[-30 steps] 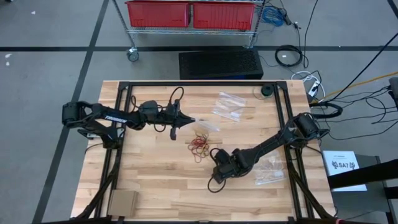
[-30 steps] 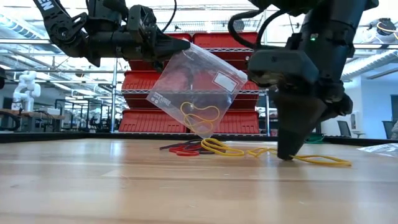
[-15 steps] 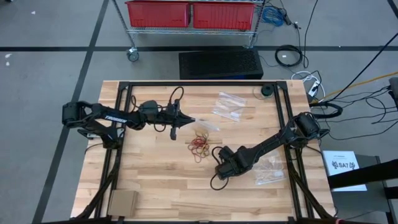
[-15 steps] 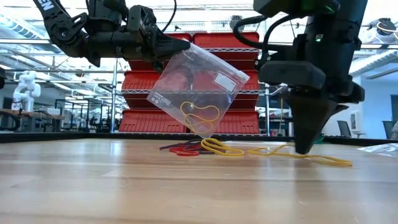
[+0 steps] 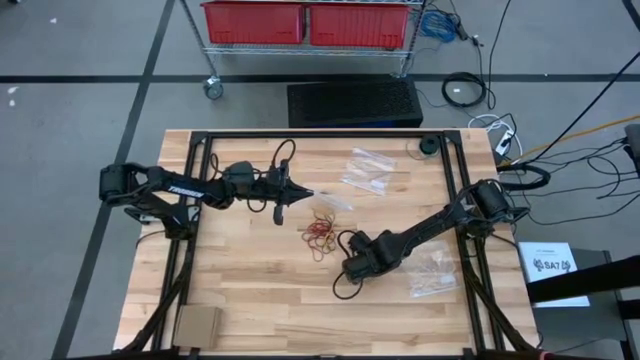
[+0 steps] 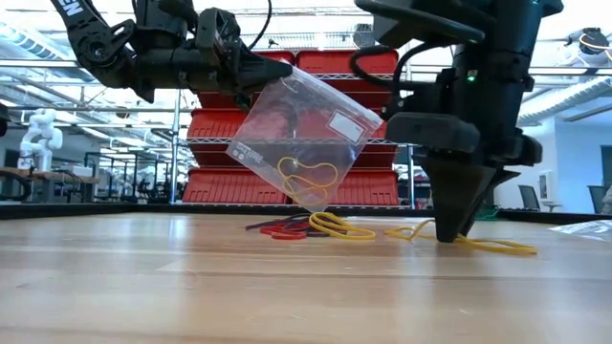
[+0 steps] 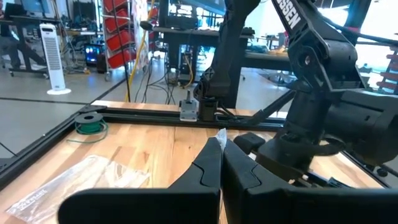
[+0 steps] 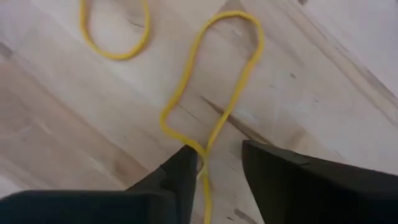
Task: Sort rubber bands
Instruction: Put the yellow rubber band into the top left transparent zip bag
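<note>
Pale wooden planks of the bench (image 6: 191,287) fill the lower part of the low view, bare nearest the camera. At centre-right of that frame my right hand (image 6: 457,234) points straight down, its tips at the wood right by a long yellow band (image 6: 492,245) that trails toward the lower right. In the right wrist view my fingers (image 8: 180,171) stand a narrow gap apart, holding nothing, with that same yellow band (image 8: 211,99) snaking up the middle of the frame and its tail running down between them.

To do this pick well, I judge I should keep the tips pressed flat to the wood, straddle a single strand, and close slowly, so the thin loop does not slip out or drag a neighbour along.

Further back, at the middle of the low view, the rubber bands (image 6: 311,227) lie in a red, yellow and dark heap. Above them, my left hand (image 6: 256,69) is pinched tight on the corner of a clear bag (image 6: 306,134), which hangs tilted with a yellow loop inside. Red bins (image 6: 335,105) line the room's shelves behind.
</note>
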